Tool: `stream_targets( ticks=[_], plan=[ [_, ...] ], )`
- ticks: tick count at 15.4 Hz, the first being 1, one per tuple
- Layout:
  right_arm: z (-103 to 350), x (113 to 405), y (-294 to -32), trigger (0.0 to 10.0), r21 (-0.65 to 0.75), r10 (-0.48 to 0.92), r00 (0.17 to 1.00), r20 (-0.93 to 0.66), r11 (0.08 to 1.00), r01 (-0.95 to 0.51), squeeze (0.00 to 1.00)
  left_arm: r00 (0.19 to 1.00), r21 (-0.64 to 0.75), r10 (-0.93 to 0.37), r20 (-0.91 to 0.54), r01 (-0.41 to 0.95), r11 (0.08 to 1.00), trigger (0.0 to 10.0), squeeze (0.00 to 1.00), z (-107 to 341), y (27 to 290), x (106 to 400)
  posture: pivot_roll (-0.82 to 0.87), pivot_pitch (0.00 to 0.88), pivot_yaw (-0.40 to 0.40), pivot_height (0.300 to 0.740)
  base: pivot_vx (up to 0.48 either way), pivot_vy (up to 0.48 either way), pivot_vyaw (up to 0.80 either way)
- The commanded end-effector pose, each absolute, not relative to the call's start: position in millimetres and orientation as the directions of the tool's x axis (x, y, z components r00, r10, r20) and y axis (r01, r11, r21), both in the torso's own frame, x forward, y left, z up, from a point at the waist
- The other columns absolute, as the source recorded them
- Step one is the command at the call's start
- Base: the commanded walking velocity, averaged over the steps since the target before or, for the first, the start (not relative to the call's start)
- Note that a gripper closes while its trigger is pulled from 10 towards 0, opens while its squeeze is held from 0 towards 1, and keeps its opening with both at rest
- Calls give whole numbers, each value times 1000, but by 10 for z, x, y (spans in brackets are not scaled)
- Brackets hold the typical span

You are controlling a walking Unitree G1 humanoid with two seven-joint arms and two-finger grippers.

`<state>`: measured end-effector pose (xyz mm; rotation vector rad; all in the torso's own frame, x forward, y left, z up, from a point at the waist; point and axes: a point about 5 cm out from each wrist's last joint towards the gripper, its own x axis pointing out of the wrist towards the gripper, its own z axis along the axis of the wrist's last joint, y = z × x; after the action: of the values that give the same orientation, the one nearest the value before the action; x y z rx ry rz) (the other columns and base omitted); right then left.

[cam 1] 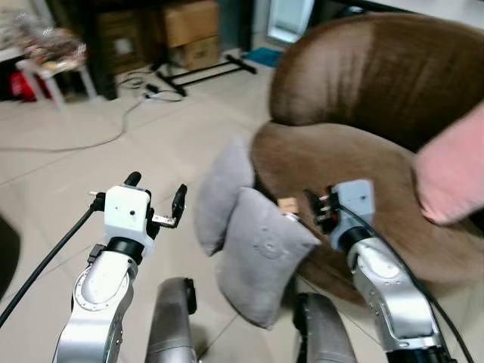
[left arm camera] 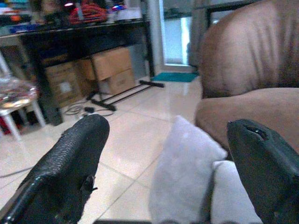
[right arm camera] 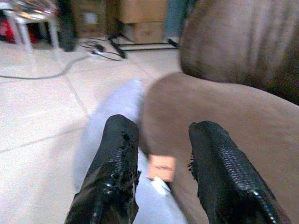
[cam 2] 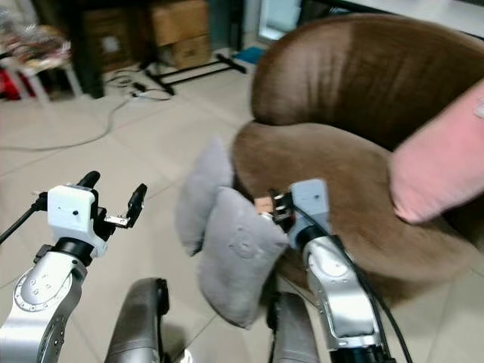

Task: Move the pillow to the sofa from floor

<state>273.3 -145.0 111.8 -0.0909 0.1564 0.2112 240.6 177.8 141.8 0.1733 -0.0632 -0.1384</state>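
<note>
Two grey pillows stand on the tiled floor, leaning against the front of the brown sofa (cam 1: 363,83). The nearer pillow (cam 1: 261,253) is in front of the farther pillow (cam 1: 223,193). My left gripper (cam 1: 156,189) is open in the air just left of the pillows, at about their height. In the left wrist view its fingers (left arm camera: 70,163) frame the farther pillow (left arm camera: 187,168). My right gripper (cam 1: 318,208) is open above the nearer pillow's top corner, at the sofa seat's edge. A small tan tag (right arm camera: 161,167) lies beyond its fingers (right arm camera: 114,158).
A blurred pink shape (cam 1: 450,170) reaches over the sofa seat from the right; I cannot tell what it is. Cables (cam 1: 113,128) run across the floor behind. Cardboard boxes (cam 1: 193,30), a black stand (cam 1: 204,72) and a white stool (cam 1: 53,68) are at the back.
</note>
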Motion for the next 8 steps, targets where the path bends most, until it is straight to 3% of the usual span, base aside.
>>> stream_targets(
  ticks=[1, 8],
  plan=[
    [1175, 2765, -1466, 10000, -72, 194, 971, -139, 976, -205, 0, 986, 179, -152, 61, 139, 974, 10000, 0, 1452, 1774, 2407, -10, 0, -37, 531, 352, 0, 463],
    [1169, 2778, -1504, 10000, -67, 159, 978, -134, 983, -169, 0, 987, 189, -149, 56, 136, 973, 10000, 0, 1443, 1786, 2404, -9, 0, -37, 531, 327, 0, 0]
  ],
)
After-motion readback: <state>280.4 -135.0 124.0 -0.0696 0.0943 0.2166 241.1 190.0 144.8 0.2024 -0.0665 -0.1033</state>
